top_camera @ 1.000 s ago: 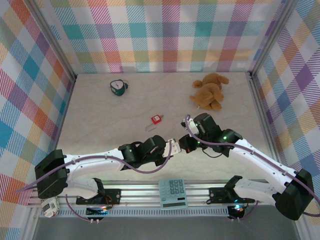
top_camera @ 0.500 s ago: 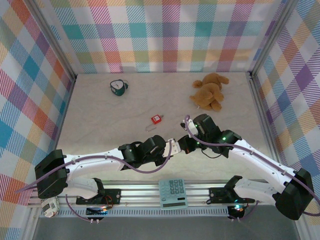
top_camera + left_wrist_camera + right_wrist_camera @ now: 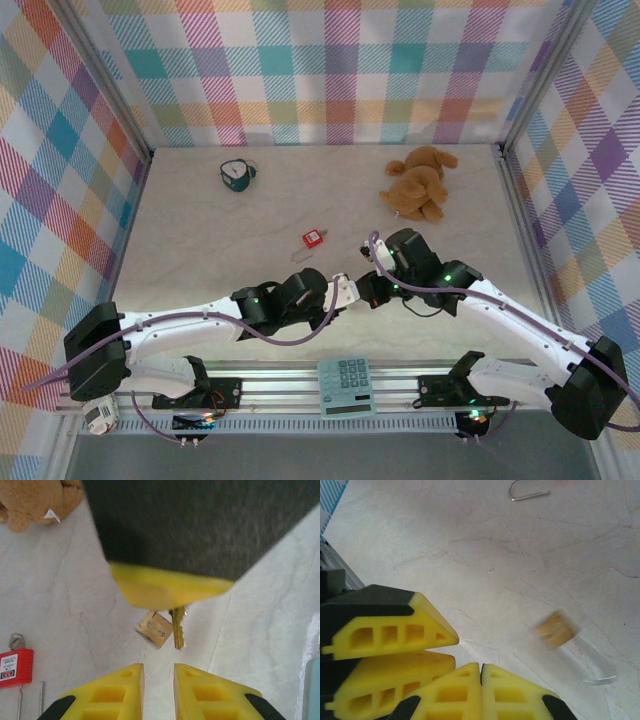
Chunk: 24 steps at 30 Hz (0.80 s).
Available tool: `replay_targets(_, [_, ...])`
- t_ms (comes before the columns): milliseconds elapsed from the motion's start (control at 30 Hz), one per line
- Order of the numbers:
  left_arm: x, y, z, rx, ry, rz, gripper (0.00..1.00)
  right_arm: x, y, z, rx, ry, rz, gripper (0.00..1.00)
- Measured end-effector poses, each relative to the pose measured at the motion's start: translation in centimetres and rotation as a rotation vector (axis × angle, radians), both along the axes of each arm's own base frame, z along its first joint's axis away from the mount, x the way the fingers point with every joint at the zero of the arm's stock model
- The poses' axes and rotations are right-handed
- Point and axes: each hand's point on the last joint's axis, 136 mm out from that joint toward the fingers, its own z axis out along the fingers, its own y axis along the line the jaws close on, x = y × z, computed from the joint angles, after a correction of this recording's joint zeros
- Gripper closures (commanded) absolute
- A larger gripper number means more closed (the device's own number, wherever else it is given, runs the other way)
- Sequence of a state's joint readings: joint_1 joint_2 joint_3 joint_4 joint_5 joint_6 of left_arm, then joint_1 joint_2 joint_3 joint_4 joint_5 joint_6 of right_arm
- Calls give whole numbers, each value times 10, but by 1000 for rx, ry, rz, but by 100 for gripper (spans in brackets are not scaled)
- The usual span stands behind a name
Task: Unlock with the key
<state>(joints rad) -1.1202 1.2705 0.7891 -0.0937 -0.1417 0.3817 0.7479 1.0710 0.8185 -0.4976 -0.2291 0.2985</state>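
Left arm (image 3: 200,326) farther left of key (image 3: 178,630)

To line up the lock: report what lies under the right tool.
The key sticks out below the right tool, beside the small brass padlock on the table. From the left wrist, the tool covers the key's head and the padlock's shackle.

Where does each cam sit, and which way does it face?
Top external: above and behind the bases, looking down at the table; both arms show, left gripper and right gripper close together.
Left wrist: low, facing the right gripper's finger, brass padlock and key; own fingers at bottom.
Right wrist: low, facing table and blurred brass padlock; own fingers, left gripper's beside.
Both wrist views share the brass padlock.
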Motion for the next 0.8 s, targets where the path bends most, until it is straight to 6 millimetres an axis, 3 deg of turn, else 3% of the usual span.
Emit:
replay_targets(267, [6, 0, 10, -48, 0, 23, 78, 6, -9, -10, -65, -10, -46, 100])
replay_targets(400, [17, 2, 16, -81, -10, 67, 70, 14, -20, -11, -108, -33, -100, 100])
replay_targets(500, [33, 4, 23, -128, -33, 142, 50, 21, -27, -11, -135, -58, -143, 100])
replay_targets(567, [44, 6, 22, -141, -45, 197, 42, 25, -35, -12, -160, -69, -179, 100])
replay_targets(700, [68, 3, 4, -95, -26, 309, 42, 32, -51, -7, -178, -93, -249, 100])
replay_targets(800, [93, -10, -5, -62, 7, 398, 41, 36, -62, 0, -175, -111, -302, 100])
